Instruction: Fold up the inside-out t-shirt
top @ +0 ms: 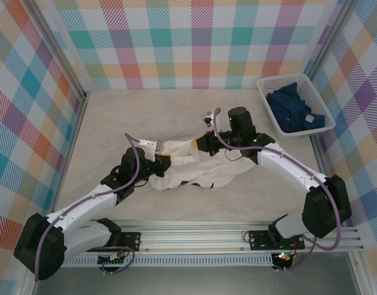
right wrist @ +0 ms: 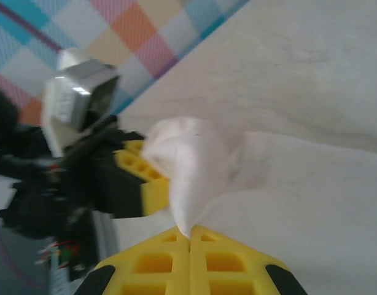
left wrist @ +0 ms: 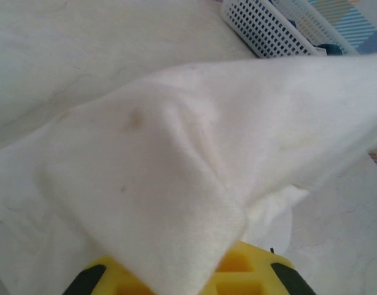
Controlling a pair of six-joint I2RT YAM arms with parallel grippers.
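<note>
Top external view: white t-shirt (top: pixel 188 167) bunched mid-worktop (top: pixel 115 117). Right gripper (right wrist: pixel 190 238) is clamped on a fold. Left gripper (top: pixel 163 161) is cloth-covered, its grip unclear. Probably still spreading; next, pull it flat.

No writing, brand or number can be read. The white t-shirt (top: pixel 194 171) pinched in the right hand (top: pixel 199 144) bears nothing legible. The pale tag (top: pixel 309 118) on the blue garment (top: pixel 291 108), well beyond that hand, is too small to read.
</note>
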